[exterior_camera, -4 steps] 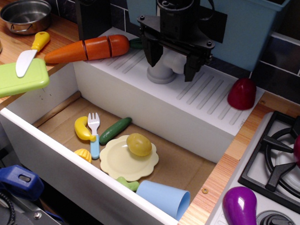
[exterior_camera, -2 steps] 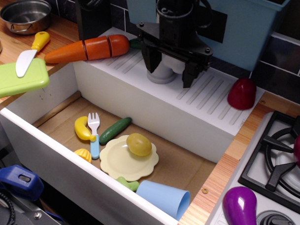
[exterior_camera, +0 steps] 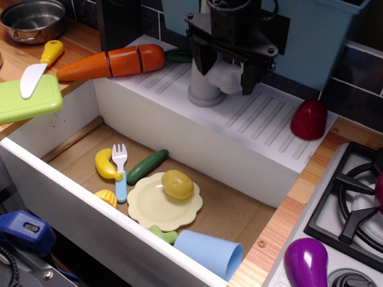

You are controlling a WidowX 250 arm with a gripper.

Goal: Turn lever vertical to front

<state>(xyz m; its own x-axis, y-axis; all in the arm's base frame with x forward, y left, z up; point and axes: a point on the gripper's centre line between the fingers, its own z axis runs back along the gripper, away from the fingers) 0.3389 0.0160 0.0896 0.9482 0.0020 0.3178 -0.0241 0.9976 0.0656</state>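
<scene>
The light grey tap column [exterior_camera: 201, 87] stands on the white ribbed drainboard [exterior_camera: 261, 124] behind the sink. Its lever stands upright on a short stubby arm that sticks out to the right and toward the front. My black gripper [exterior_camera: 228, 72] hangs over the tap from above. Its two dark fingers [exterior_camera: 251, 79] stand apart on either side of the lever, with a gap showing, so it is open. The top of the column is hidden by the gripper body.
A dark red dome toy [exterior_camera: 309, 119] sits on the drainboard to the right. A toy carrot [exterior_camera: 112, 62] lies to the left. The sink [exterior_camera: 233, 211] holds a plate, fork, cucumber, banana and blue cup. The stove with an aubergine [exterior_camera: 308, 267] is at the right.
The gripper has risen and shifted slightly right, from low around the tap's base to the height of the lever. Its finger spacing looks unchanged. The lever's arm now shows between the fingers.
</scene>
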